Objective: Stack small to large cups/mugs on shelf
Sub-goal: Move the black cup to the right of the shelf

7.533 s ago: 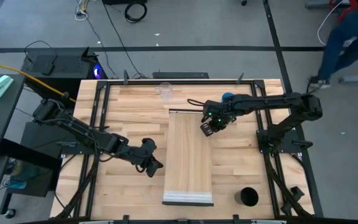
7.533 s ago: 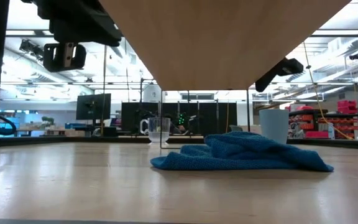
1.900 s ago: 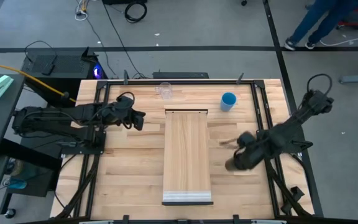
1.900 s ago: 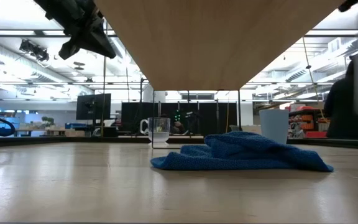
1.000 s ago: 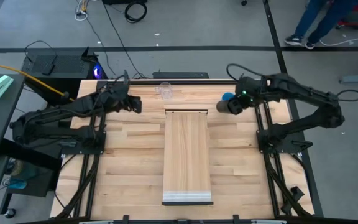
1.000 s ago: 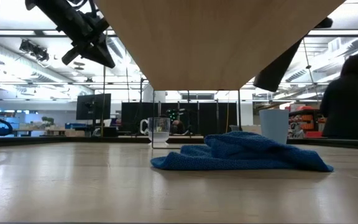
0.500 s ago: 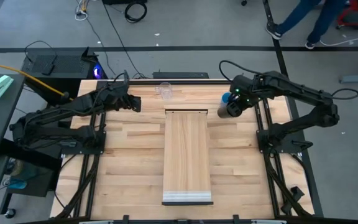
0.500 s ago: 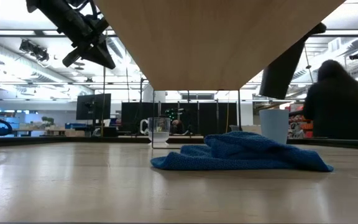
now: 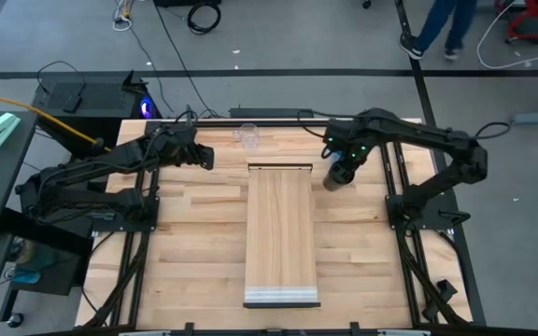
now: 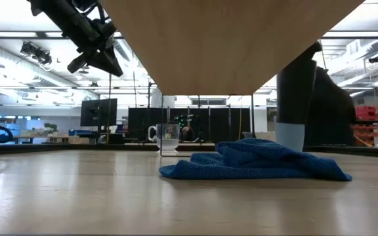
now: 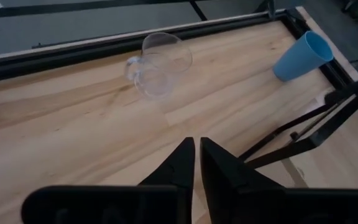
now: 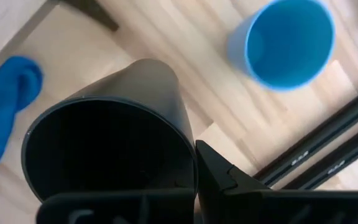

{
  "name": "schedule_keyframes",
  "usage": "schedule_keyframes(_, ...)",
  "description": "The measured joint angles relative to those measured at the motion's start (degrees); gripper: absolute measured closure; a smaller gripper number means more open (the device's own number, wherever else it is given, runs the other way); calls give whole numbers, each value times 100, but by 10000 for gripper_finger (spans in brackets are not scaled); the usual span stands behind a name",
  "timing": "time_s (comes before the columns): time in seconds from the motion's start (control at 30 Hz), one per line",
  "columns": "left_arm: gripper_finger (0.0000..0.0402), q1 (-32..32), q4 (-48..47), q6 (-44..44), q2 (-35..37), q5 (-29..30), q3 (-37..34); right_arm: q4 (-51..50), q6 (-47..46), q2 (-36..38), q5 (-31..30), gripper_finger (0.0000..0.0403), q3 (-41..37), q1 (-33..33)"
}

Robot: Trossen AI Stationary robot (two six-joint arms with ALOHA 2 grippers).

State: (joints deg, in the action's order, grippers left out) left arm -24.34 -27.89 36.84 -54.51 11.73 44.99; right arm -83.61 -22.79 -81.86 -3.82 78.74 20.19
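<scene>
I see the shelf point(image 9: 283, 233) mid-table. My right gripper point(image 9: 340, 168) pinches the black cup point(image 12: 114, 137) beside its far right corner; I'd keep it upright. Left gripper point(image 11: 196, 163), jaws together, hovers near the clear cup point(image 11: 159, 65); blue cup point(image 12: 288, 40) far right.

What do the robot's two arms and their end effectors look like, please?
Both arms are dark, slender and jointed, with thin black cables looping along them. The left end effector has two black wedge-shaped fingers that taper to points. The right arm shows small green lights near its wrist, and the right end effector has the same matte black, angular fingers.
</scene>
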Motion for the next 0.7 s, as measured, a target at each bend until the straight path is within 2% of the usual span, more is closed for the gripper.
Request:
schedule_keyframes(0.5,368,2,12,1,5,-5,0,1097,472,-410,172,400,0,1342)
schedule_keyframes(0.7,361,2,14,2,5,-3,0,1605,520,-711,555,400,4,1737)
